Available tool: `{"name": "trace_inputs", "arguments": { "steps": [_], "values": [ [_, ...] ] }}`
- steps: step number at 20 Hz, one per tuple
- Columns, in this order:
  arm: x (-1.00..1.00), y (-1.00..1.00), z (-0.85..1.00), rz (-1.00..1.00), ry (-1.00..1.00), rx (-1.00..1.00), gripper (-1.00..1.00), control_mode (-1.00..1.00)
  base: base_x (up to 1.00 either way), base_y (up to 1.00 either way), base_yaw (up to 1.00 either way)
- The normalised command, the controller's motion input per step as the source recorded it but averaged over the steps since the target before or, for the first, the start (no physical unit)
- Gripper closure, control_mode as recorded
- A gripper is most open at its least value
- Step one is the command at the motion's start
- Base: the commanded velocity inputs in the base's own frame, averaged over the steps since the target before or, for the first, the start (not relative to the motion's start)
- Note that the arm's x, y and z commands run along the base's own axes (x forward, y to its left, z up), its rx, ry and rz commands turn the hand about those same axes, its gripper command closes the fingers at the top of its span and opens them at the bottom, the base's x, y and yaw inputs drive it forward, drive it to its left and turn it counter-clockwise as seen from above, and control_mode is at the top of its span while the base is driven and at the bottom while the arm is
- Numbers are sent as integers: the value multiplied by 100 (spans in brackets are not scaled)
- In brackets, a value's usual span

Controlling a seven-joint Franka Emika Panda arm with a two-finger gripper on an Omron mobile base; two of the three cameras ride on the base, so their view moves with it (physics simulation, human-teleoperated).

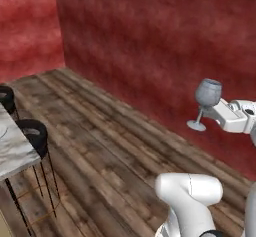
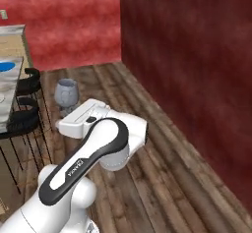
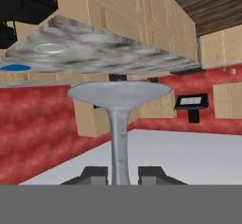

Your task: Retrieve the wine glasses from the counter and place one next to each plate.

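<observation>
Jaws (image 3: pixel 121 173) clamped on the thin stem of a wine glass (image 1: pixel 206 101), dark tips pressed to either side of it just above the grey band in the hand view; glass held upright in mid-air over the wooden plank floor (image 1: pixel 115 146), well clear of it, bowl above the white hand, round foot hanging below; seen from the right base view as a grey-blue bowl (image 2: pixel 66 93) peeking over the arm's wrist, with the dark red wall (image 2: pixel 197 70) to the right; marble desk (image 1: pixel 12 148) at the far left, apart from the glass, with two black stools (image 1: pixel 34 133) tucked beside its edge; blue plate (image 2: pixel 6 66) lying flat on the desk top at the far left edge of the right base view; same blue plate (image 3: pixel 15 68) and a white plate (image 3: pixel 47 48) visible on the marble in the rolled hand view, tan cabinets (image 3: pixel 142 10) beyond.
</observation>
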Motion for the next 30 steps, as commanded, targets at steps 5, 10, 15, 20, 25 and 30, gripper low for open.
{"name": "trace_inputs", "arguments": {
  "steps": [5, 10, 15, 20, 25, 30],
  "values": [
    [0, 0, 0, 0, 0, 0, 100, 100, 100, -63, 64],
    [0, 0, 0, 0, 0, 0, 100, 100, 100, -55, 68],
    [0, 0, 0, 0, 0, 0, 100, 100, 100, -59, 68],
    [0, 0, 0, 0, 0, 0, 100, 100, 88, -62, 71],
    [0, 0, 0, 0, 0, 0, 100, 100, 84, -68, 70],
    [0, 0, 0, 0, 0, 0, 100, 100, 78, -73, 69]
  ]
}}
